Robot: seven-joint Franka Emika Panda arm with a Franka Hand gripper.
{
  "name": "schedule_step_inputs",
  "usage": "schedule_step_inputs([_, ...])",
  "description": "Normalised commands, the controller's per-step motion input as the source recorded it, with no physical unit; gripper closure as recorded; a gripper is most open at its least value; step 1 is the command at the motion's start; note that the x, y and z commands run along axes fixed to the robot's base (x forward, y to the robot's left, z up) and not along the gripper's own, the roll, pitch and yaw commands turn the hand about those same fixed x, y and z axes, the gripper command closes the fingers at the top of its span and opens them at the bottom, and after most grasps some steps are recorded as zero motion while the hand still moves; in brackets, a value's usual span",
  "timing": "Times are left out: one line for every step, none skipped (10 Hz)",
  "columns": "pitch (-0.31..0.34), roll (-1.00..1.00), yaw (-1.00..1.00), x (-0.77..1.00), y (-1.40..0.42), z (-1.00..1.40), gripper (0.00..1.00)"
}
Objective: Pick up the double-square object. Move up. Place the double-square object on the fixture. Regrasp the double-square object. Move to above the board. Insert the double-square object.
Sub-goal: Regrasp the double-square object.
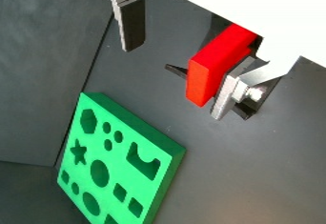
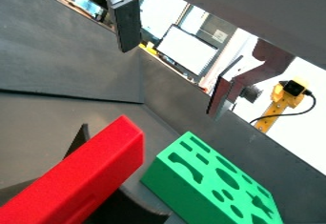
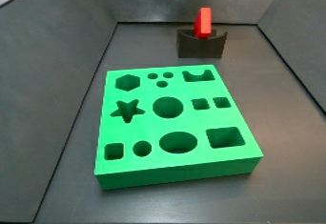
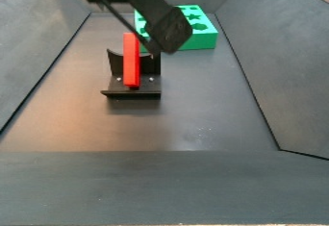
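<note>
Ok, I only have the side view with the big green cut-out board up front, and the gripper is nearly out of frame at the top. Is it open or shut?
Observer: Open. In a wrist view the gripper has its silver fingers spread wide, gripping nothing.
Operator: So the small red double-square plastic block is free?
Observer: Yes. In a side view the red block stands upright on the dark fixture, with no finger touching it.
Operator: Where is the gripper relative to it?
Observer: Above it. That wrist view shows the block below, between the spread fingers, with the green board off to one side.
</note>
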Motion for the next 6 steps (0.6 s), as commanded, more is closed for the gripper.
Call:
schedule_step_inputs([0.049,1.00,0.04,-0.13,-0.79,0.54,0.00])
schedule_step_inputs([0.038,1.00,0.04,-0.12,-0.63,0.37,0.00])
schedule_step_inputs([0.031,1.00,0.04,-0.12,-0.47,0.18,0.00])
schedule_step_inputs([0.028,1.00,0.04,-0.06,-0.26,0.07,0.00])
schedule_step_inputs([0.029,1.00,0.04,-0.04,-0.14,0.06,0.00])
schedule_step_inputs([0.031,1.00,0.04,-0.02,-0.04,0.04,0.00])
